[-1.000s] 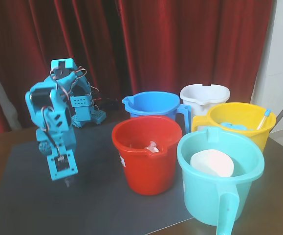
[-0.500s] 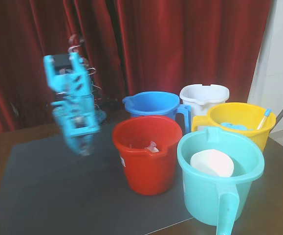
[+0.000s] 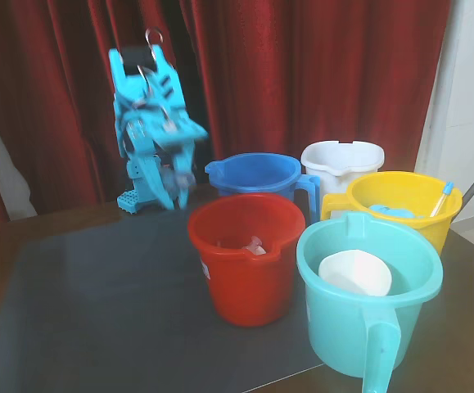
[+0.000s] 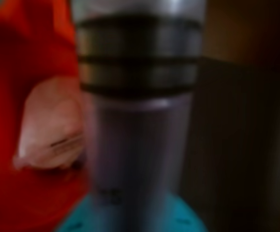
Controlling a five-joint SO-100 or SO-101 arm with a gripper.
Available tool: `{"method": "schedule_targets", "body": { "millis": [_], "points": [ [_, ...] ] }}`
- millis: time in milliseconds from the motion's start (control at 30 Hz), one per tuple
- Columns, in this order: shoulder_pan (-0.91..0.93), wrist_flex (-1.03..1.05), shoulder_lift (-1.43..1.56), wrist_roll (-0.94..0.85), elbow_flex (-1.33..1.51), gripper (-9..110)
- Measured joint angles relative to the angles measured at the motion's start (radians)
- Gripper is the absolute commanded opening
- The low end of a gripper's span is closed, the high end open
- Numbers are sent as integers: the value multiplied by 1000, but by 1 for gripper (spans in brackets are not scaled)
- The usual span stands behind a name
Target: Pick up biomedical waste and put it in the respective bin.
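Your teal arm was reared up high at the back edge of the dark mat, folded on itself, with the gripper hanging near the rear left of the red bucket in the fixed view, motion-blurred. In the wrist view the syringe filled the middle of the picture, close to the lens and out of focus: a smooth, clear, bluish-grey barrel standing upright, with dark plunger rings banding its upper part and its lower end against teal plastic at the bottom edge. You had the pincer pinching that syringe, though the fingers themselves were too blurred to trace. Beside it on the left lay the glossy red inside of the bucket with a pale, crumpled item in it. In the fixed view the red bucket stood near the mat's right edge, round and shiny, with a pouring lip and a small white label, and the blue bucket stood just behind it.
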Motion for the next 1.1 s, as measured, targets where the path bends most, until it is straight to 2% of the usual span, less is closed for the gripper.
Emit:
{"method": "schedule_targets", "body": {
  "millis": [500, 1100],
  "points": [
    [-267, 0, 28, 204, -3, 0],
    [-262, -18, -94, 224, -9, 0]
  ]
}}
